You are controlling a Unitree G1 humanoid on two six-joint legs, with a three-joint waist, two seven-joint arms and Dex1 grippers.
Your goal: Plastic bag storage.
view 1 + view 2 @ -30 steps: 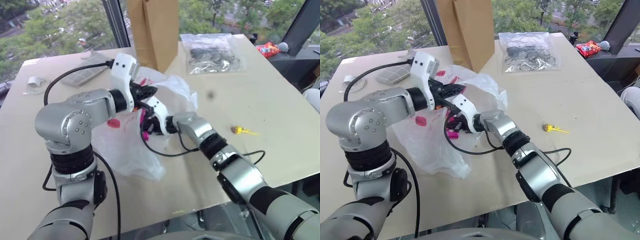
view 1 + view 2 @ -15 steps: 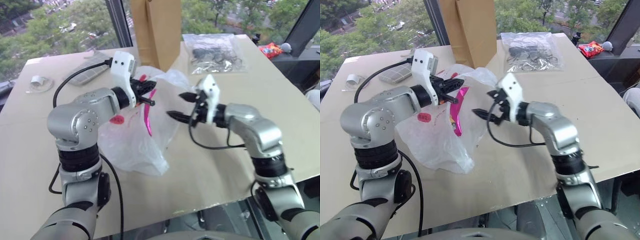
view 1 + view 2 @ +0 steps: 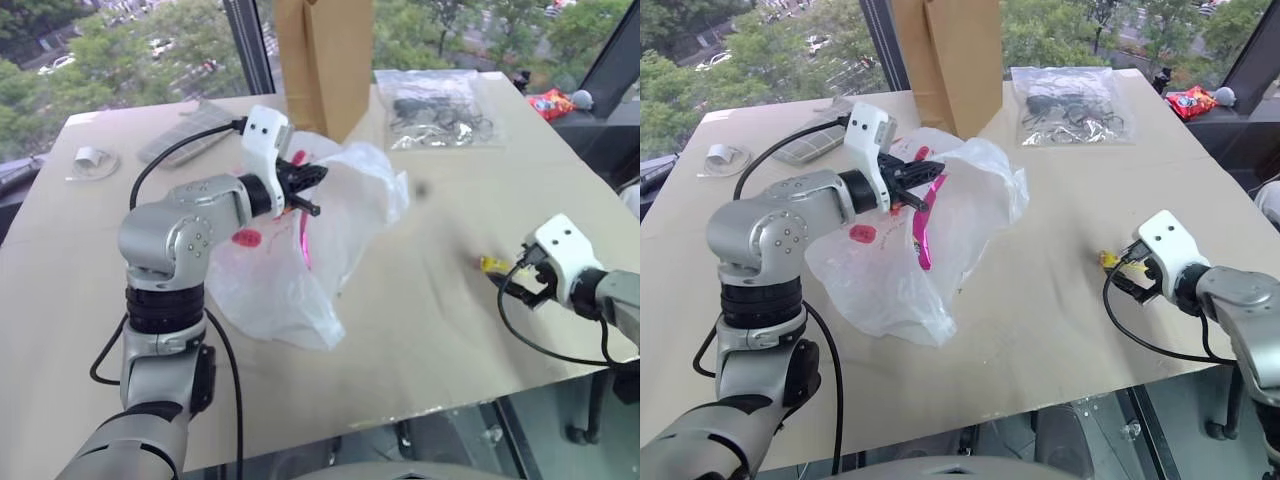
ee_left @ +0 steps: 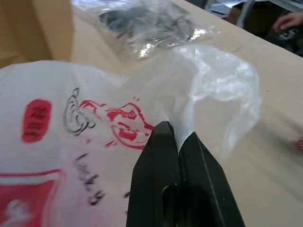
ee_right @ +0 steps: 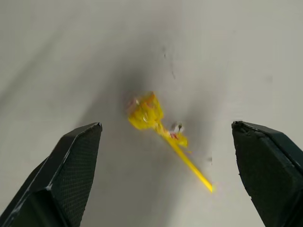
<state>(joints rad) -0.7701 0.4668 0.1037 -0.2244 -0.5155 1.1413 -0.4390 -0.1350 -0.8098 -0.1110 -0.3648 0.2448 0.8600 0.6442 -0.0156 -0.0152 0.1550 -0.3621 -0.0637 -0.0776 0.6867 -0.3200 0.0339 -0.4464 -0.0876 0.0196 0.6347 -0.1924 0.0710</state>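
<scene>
Head views: the plastic bag (image 3: 300, 250) lies crumpled on the beige worktop (image 3: 420, 310), left of its middle, with part of it pulled up off the surface. The left claw (image 3: 308, 190) is clamped shut on that raised film near the bag's upper edge, and a magenta strip (image 3: 303, 240) hangs inside the translucent plastic just below the pinch. Red printed marks show on the bag's left side. Behind the bag, at the far edge of the worktop, stands a tall brown paper bag (image 3: 325, 60), and to its right lies a clear bag of black cables (image 3: 435, 105). A grey flat object (image 3: 185, 140) and a small white roll (image 3: 88, 158) lie at the far left. The right claw (image 3: 1130, 275) is well apart from the bag, low over the right side of the worktop, beside a small yellow item (image 3: 490, 264).

Left wrist view: the 2 black fingers (image 4: 161, 179) are pressed together with a pinch of thin plastic coming out between their tips. The bag spreads beyond them, showing a red square logo (image 4: 23, 203) and red drawn marks (image 4: 113, 123). The cable bag and the paper bag lie beyond.

Right wrist view: the 2 fingers (image 5: 66, 175) stand wide apart and hold nothing. Between them, on the bare worktop, lies the yellow item, a small crumpled head on a thin stick.
</scene>
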